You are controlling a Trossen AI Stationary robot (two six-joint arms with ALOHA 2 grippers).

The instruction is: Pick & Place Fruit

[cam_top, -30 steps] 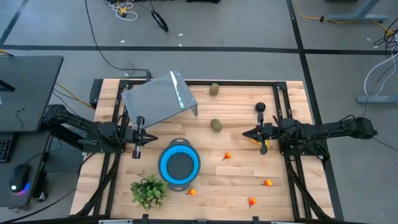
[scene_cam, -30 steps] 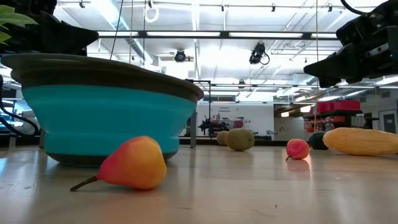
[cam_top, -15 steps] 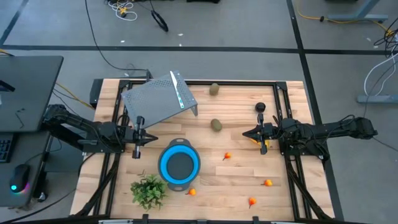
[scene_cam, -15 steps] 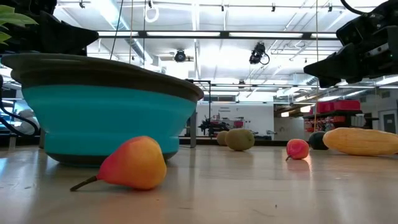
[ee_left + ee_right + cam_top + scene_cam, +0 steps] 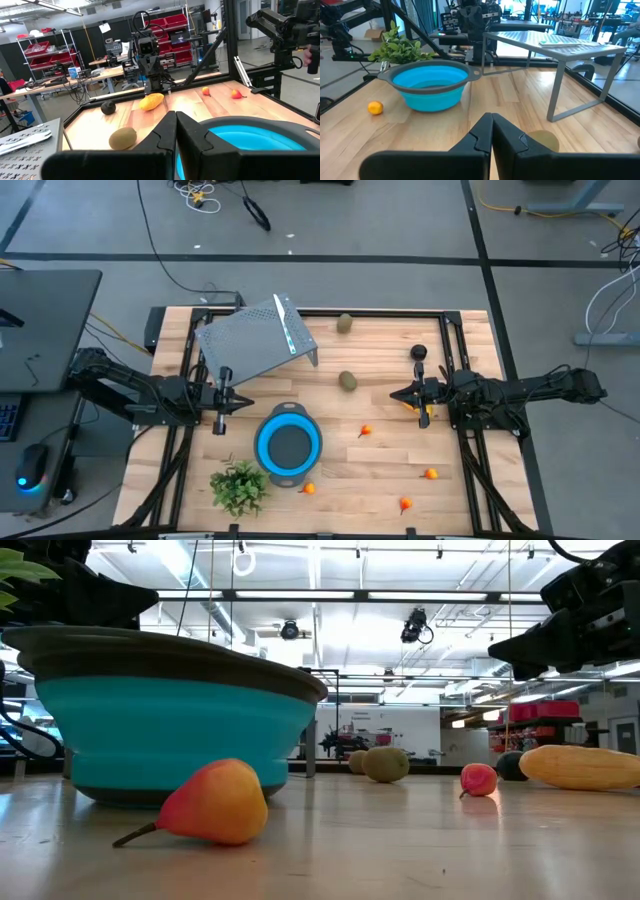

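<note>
Toy fruits lie scattered on the wooden table. Two olive-brown ovals (image 5: 347,381) (image 5: 344,323) sit toward the far side, and a dark ball (image 5: 418,353) rests near the right arm. Tiny orange fruits (image 5: 366,431) (image 5: 430,474) (image 5: 405,504) (image 5: 308,489) lie toward the near side. The yellow-orange piece (image 5: 151,101) lies under my right gripper (image 5: 393,394), which is shut and hovers at the table's right. My left gripper (image 5: 248,400) is shut too and hovers at the left, beside the blue bowl (image 5: 288,446). Neither gripper touches anything.
A grey perforated metal rack (image 5: 258,340) stands at the far left. A green plant sprig (image 5: 238,486) lies at the near left, next to the bowl. Black frame rails (image 5: 470,470) run along the table's sides. Bare wood shows between the bowl and the right arm.
</note>
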